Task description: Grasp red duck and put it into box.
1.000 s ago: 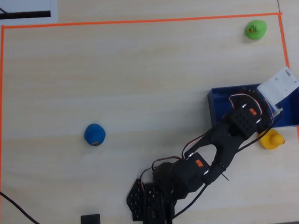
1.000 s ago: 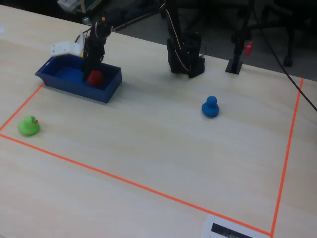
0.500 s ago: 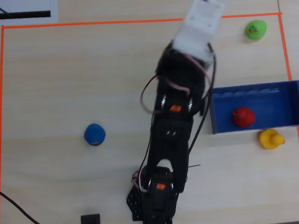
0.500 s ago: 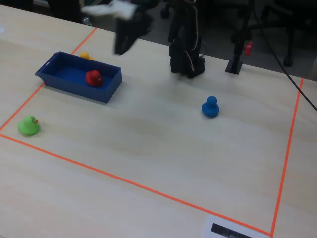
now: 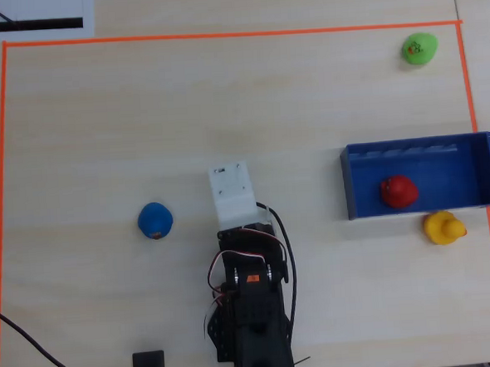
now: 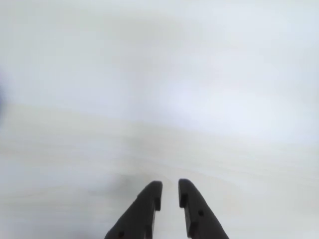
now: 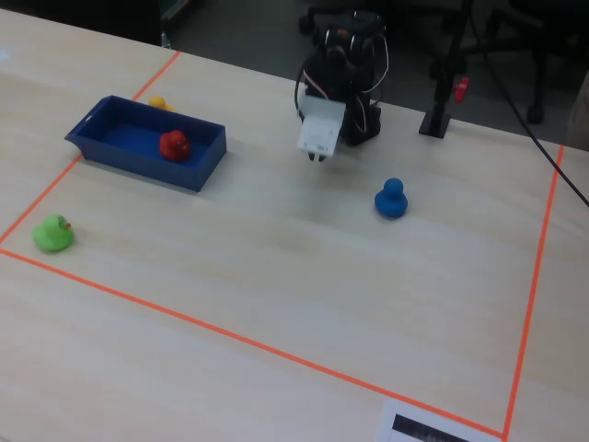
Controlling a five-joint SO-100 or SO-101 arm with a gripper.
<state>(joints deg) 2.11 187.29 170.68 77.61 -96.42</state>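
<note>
**Red duck lying in the box; arm folded near its base, gripper empty**

Overhead view, left to right. An orange tape border (image 5: 9, 165) frames the working area of the pale wooden bench (image 5: 140, 98). A blue duck (image 5: 155, 220) stands alone in the left half, well apart from everything else. Just right of it, at the near middle, the black arm (image 5: 253, 316) is folded over its base, and its white wrist housing (image 5: 232, 194) points toward the far side. The box (image 5: 426, 149), a shallow blue tray, lies at the right, with its right end at the tape line. The red duck (image 5: 398, 191) rests inside the box, left of its centre and close to the near wall. A yellow duck (image 5: 443, 227) sits on the bench just outside that near wall. A green duck (image 5: 419, 49) stands in the far right corner of the frame, well apart from the box.

Wrist view. The gripper (image 6: 170, 191) enters from the bottom edge; its two dark fingers are nearly together, a narrow gap between the tips, and nothing lies between them. Only blurred pale bench surface lies beyond.

Fixed view, from the opposite side. The green duck (image 7: 52, 234) and the box (image 7: 193, 170) with the red duck (image 7: 174, 145) appear at left, the arm (image 7: 342, 74) at centre, and the blue duck (image 7: 392, 199) at right.
</note>
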